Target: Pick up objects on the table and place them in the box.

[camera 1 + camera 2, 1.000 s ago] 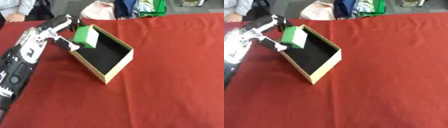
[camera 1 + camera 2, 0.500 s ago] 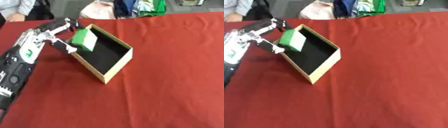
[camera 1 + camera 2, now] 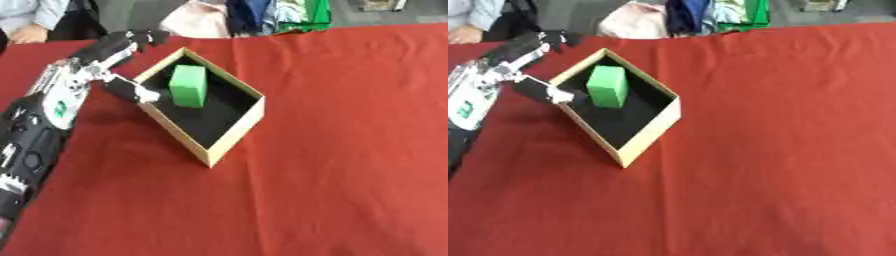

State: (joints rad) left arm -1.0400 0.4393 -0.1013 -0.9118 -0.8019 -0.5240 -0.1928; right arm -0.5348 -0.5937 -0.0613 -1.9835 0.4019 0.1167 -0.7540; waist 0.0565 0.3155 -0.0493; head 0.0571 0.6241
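Note:
A green block (image 3: 189,85) stands upright inside the open cardboard box (image 3: 230,133), on its black floor near the far left wall. My left hand (image 3: 98,63) hovers just left of the box, open, fingers stretched toward the far edge and thumb (image 3: 136,92) reaching to the box's left rim. It holds nothing. My right hand shows in neither view.
The red cloth (image 3: 350,150) covers the whole table, with wide room to the right of and in front of the box. Bags and cloth bundles (image 3: 254,12) lie beyond the far edge. A person's sleeve and hand (image 3: 31,25) rest at the far left corner.
The green block has left my left hand and now stands inside the box. My hand has opened and stayed at the left of the box.

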